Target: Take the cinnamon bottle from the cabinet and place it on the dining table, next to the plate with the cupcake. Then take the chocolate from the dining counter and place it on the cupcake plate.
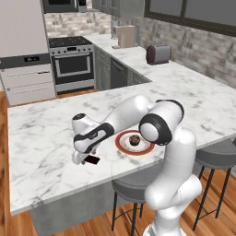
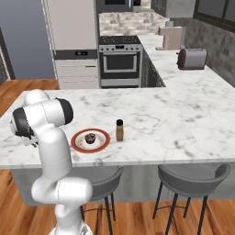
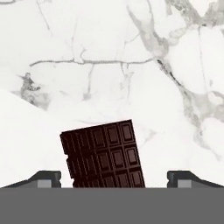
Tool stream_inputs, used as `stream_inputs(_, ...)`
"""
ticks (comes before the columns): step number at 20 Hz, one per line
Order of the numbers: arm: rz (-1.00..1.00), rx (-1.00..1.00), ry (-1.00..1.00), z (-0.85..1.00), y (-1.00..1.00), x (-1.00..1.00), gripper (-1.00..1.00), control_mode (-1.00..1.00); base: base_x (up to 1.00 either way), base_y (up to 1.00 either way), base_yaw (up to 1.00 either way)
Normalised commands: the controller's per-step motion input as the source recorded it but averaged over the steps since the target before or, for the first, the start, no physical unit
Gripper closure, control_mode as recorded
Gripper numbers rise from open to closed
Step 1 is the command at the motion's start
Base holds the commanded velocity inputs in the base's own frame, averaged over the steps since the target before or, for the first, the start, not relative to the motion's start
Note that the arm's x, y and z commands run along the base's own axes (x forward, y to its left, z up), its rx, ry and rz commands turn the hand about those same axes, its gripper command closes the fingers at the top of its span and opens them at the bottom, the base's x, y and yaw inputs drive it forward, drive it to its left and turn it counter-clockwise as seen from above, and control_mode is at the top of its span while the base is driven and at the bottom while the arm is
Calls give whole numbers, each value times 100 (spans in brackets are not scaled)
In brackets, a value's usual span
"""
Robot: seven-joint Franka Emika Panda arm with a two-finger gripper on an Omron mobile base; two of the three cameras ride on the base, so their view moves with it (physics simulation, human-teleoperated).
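Observation:
The chocolate (image 3: 103, 155), a dark bar, lies flat on the white marble dining table (image 3: 109, 65). My gripper (image 3: 114, 180) hangs low over it, open, one fingertip (image 3: 48, 178) on each side and neither touching the bar. From the left base view the gripper (image 1: 85, 159) points down at the chocolate (image 1: 93, 160) near the table's front edge, left of the plate (image 1: 120, 142) holding the cupcake (image 1: 134, 139). The cinnamon bottle (image 2: 120, 130) stands upright on the table just right of the plate (image 2: 78, 137) and cupcake (image 2: 90, 137).
Grey stools (image 2: 190, 176) stand under the table's front edge. A toaster (image 1: 158, 54) and a wooden block (image 1: 124, 36) sit on the far counter. An oven (image 1: 71, 64) is at the back, with grey wall cabinet doors (image 1: 120, 5) above the far counter.

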Motion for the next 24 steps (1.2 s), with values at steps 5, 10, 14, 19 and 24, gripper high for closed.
stream_inputs(5, 0, 0, 1, -55, -5, -7, 100, -100, 0, 0, 0)
stream_inputs(10, 0, 0, 0, -65, -1, -21, 100, -100, 0, 0, 0)
stream_inputs(14, 0, 0, -1, -63, 0, -32, 100, -100, 0, 0, 0)
stream_inputs(19, 0, 0, 0, -25, -11, -28, 100, -100, 0, 0, 0)
stream_inputs(24, 0, 7, 0, 19, -24, -19, 100, -100, 0, 0, 0)
